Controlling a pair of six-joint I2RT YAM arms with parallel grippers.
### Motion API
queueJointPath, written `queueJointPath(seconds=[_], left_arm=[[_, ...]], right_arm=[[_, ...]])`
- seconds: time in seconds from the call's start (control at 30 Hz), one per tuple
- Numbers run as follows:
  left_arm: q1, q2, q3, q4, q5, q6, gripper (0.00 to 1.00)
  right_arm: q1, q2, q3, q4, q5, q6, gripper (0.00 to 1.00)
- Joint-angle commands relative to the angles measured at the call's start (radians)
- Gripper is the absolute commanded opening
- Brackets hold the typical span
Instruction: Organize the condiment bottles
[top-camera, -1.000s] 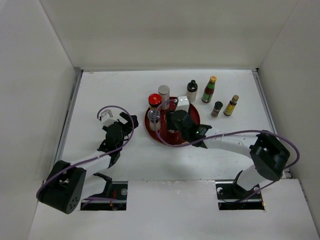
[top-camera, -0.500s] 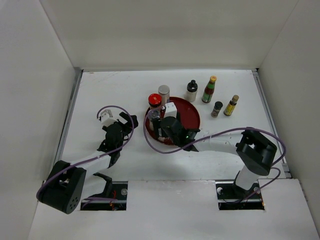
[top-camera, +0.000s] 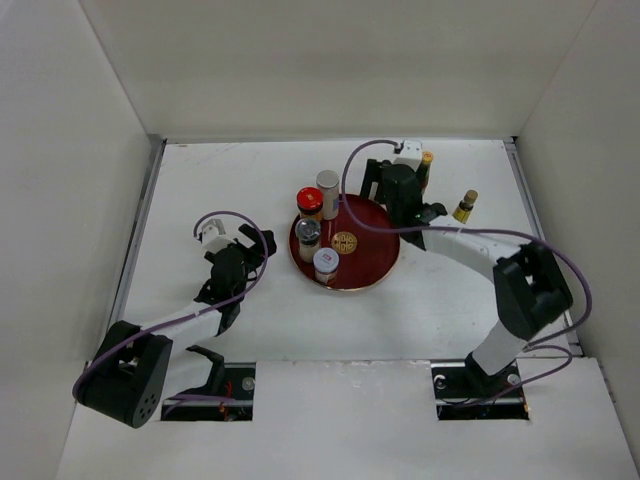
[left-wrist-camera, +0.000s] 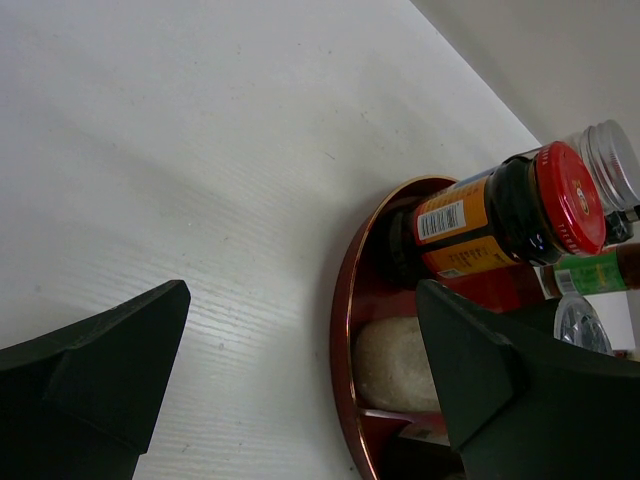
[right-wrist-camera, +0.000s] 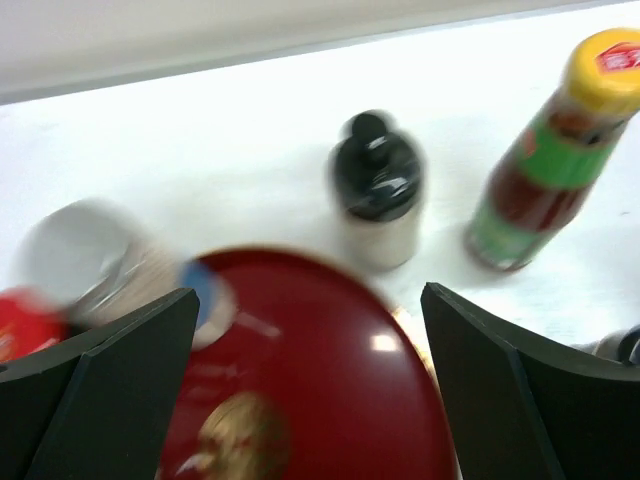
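Note:
A round dark-red tray (top-camera: 368, 262) holds a red-capped jar (top-camera: 310, 202), a silver-capped jar (top-camera: 328, 190), a silver-topped shaker (top-camera: 308, 233) and a white-capped jar (top-camera: 326, 262). My right gripper (top-camera: 392, 190) is open and empty above the tray's far right rim. The right wrist view is blurred and shows my right gripper (right-wrist-camera: 308, 335) open over the tray (right-wrist-camera: 330, 400), with a black-capped bottle (right-wrist-camera: 378, 190) and a yellow-capped red sauce bottle (right-wrist-camera: 560, 150) beyond. My left gripper (top-camera: 255, 245) is open and empty, left of the tray. In the left wrist view it (left-wrist-camera: 300, 375) faces the tray rim (left-wrist-camera: 345, 330) and the red-capped jar (left-wrist-camera: 500, 215).
A small yellow-capped bottle (top-camera: 464, 207) stands on the table right of the right arm. The yellow cap of the sauce bottle (top-camera: 427, 158) shows just behind the right wrist. White walls close the table in on the left, far and right sides.
My right arm has swung from the tray's near-left part to its far right rim. A white-capped jar now shows on the tray where the gripper was. The left arm has not moved.

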Motion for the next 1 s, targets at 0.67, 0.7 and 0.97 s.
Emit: queueJointPath(seconds=[0.67,0.7,0.97], left_arm=[[-0.007,0.007,0.008,0.061,0.015,-0.007,1.00],[-0.006,0.009,0.008,0.061,0.015,-0.007,1.00],[-0.003,0.016,0.011,0.061,0.020,-0.007,1.00]], right_arm=[[-0.176,0.417,0.387,-0.021,-0.122,-0.104,0.97],[-0.176,0.423,0.387,-0.020,-0.122,-0.100,0.95],[-0.176,0.436,0.423,-0.009,-0.119,-0.110,0.63]])
